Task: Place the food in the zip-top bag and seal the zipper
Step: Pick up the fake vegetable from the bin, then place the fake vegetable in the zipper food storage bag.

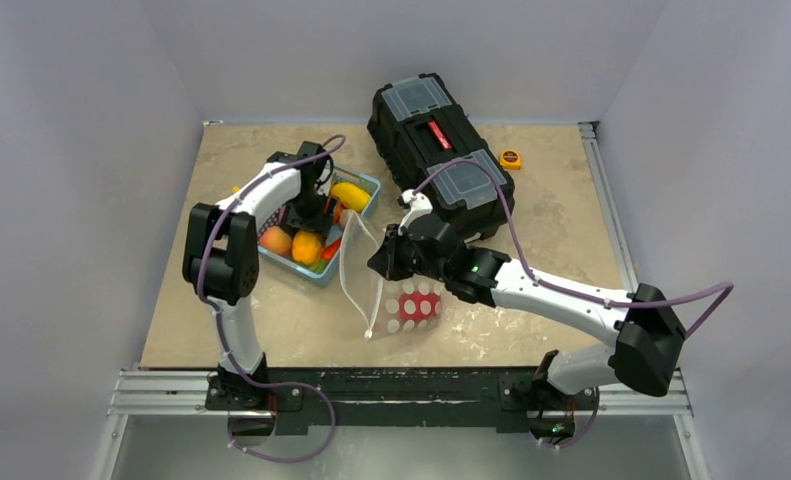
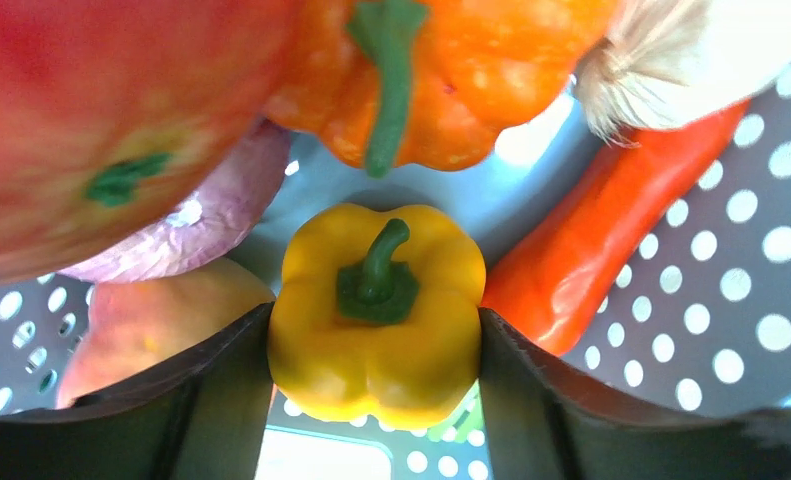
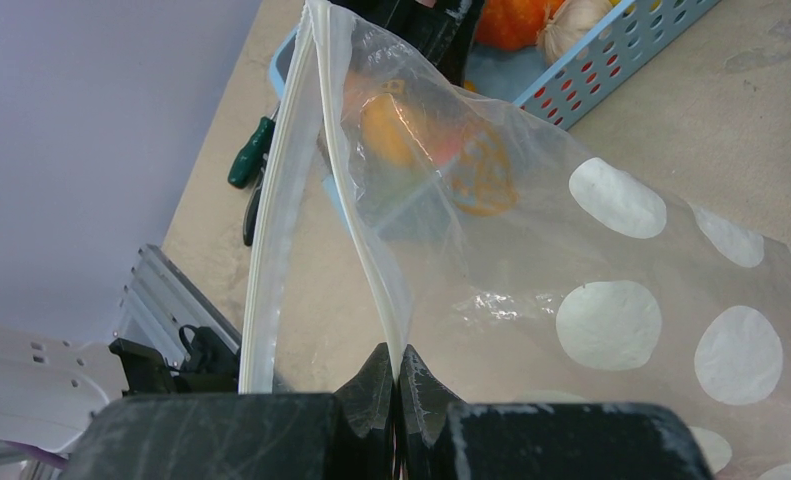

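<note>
The blue basket (image 1: 328,277) holds the food: a yellow fruit (image 1: 351,195), a peach (image 1: 276,241) and an orange piece (image 1: 307,247). My left gripper (image 1: 309,212) is down in the basket. In the left wrist view it (image 2: 374,320) is shut on a yellow bell pepper (image 2: 376,345), a finger against each side. Around it lie an orange pepper (image 2: 441,90), a red chili (image 2: 591,250), garlic (image 2: 691,60) and a purple onion (image 2: 211,220). My right gripper (image 1: 379,258) (image 3: 396,355) is shut on the zipper (image 3: 369,250), holding up the dotted zip-top bag (image 1: 391,300) (image 3: 571,260) with its mouth open toward the basket. Something red (image 1: 423,305) lies in the bag.
A black toolbox (image 1: 441,140) stands at the back, right behind the right gripper. A yellow tape measure (image 1: 510,158) lies beside it. A green-handled tool (image 3: 248,155) lies by the basket's left side. A metal rail (image 1: 401,385) runs along the near table edge.
</note>
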